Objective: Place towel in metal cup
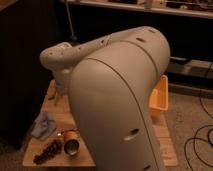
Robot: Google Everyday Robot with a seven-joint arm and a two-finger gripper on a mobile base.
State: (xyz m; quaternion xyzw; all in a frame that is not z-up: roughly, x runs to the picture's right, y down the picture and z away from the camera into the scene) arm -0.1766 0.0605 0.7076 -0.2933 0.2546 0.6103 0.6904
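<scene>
A crumpled blue-grey towel lies on the left side of the wooden table. A metal cup lies on its side near the table's front edge, its open mouth facing the camera. My gripper hangs below the arm's wrist over the back left of the table, above and behind the towel and well apart from the cup. The large grey arm fills the middle of the view and hides the table's centre.
A dark bunch of grapes lies left of the cup at the front edge. A yellow bin sits at the right, partly behind the arm. Dark shelving runs along the back. Cables lie on the floor at right.
</scene>
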